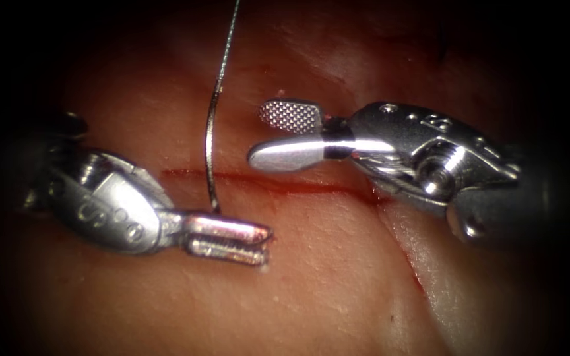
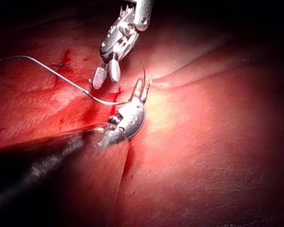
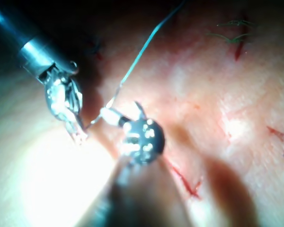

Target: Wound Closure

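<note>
Two needle drivers work over one piece of tissue (image 1: pixel 338 277) (pale pink, moist, finely pitted).

Left tool (image 1: pixel 263 242): polished steel, entering from the left of the endoscope frame. Its two flat, narrow fingers are clenched on the curved needle (image 1: pixel 211 148) near one end of its curve. The grasp point lies just below the cut, left of centre.

Needle: one, thin bright steel, rising from the left tool's fingers in a shallow arc across the cut toward the upper centre of the frame. It lies above the tissue rather than in it, as far as the endoscope view shows. In the left wrist view a short pointed end (image 2: pixel 144 72) projects past the fingers.

Right tool (image 1: pixel 272 135): entering from the right, fingers released and holding nothing. One finger shows a cross-hatched gripping face; the other shows a smooth rounded back.

Cut (image 1: pixel 285 184): one dark red line running horizontally across mid-frame, edged with red fluid.
</note>
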Controlling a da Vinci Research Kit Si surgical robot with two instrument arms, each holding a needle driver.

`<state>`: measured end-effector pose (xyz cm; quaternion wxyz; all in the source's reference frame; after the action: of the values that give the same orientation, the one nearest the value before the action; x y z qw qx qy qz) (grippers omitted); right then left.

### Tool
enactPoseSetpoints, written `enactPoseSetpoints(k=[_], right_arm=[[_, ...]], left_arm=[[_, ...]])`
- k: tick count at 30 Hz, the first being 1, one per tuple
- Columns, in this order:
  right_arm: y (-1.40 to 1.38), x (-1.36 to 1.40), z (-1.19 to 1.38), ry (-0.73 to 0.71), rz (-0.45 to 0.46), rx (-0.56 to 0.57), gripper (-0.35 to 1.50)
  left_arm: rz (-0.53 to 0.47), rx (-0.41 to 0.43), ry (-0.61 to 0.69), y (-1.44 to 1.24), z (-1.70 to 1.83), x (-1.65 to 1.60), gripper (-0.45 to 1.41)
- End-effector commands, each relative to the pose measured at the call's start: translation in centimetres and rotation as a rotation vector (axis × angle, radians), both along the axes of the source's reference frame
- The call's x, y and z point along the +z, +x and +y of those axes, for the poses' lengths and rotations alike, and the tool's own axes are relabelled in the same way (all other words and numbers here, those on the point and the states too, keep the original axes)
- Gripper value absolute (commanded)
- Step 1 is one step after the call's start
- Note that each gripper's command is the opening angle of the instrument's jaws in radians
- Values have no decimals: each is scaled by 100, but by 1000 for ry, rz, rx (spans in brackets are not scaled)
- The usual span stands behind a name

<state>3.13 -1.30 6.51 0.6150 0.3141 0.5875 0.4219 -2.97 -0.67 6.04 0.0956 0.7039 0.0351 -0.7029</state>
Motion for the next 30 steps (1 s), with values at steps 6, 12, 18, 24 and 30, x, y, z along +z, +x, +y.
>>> enactPoseSetpoints(k=[6, 12, 18, 24, 30], right_arm=[[8, 6, -3, 93, 65, 23, 106], [13, 3, -6, 198, 177, 76, 98], [22, 5, -13, 201, 192, 80, 91], [33, 11, -18, 200, 190, 82, 86], [39, 10, -20, 204, 196, 84, 72]], left_arm=[[-94, 79, 4, -8, -7, 4, -45], [-127, 99, -33, -10, -8, 4, -45], [-130, 95, -38, -10, -8, 3, -45], [-136, 95, -42, -11, -9, -1, -45], [-136, 95, -42, -12, -10, -2, -45]])
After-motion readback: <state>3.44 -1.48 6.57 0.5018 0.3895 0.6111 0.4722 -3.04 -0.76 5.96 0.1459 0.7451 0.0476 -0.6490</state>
